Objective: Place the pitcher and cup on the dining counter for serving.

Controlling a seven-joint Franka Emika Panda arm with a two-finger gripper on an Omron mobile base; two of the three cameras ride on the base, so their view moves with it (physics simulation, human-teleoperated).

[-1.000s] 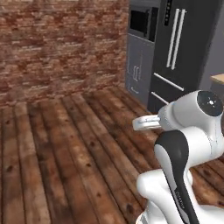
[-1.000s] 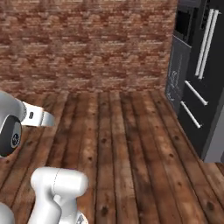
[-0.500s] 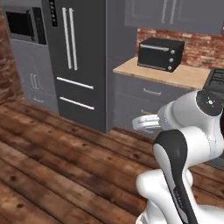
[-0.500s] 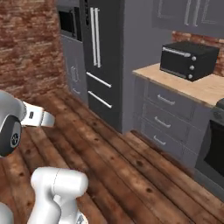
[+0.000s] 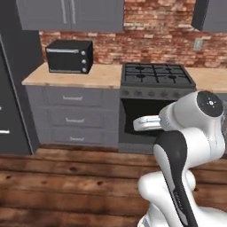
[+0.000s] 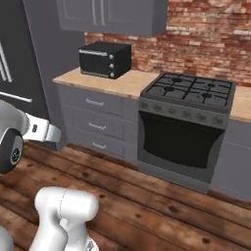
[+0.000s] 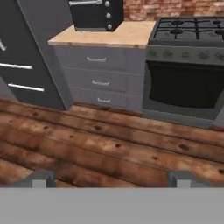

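- The hand (image 7: 109, 179) stood wide open, holding nothing, its two dark tips far apart over bare plank floor (image 7: 100, 148).
- Open floor ran to the cabinet fronts at 12 o'clock.
- A light wood-grain table (image 5: 84, 76) over grey drawers (image 5: 73, 119) carried a boxy black toaster oven (image 5: 69, 56) at 11 o'clock, beside a black gas stove (image 5: 157, 75) against brick.

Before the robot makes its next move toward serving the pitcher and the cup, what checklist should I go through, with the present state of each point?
1. Jaws open, nothing held: ok; the fingertips stand wide apart over bare floor.
2. Pitcher located: not ok.
3. Cup located: not ok.
4. Dining counter ahead: not ok; the robot faces a stove and a counter carrying a black toaster oven.
5. Floor ahead free of obstacles: ok.
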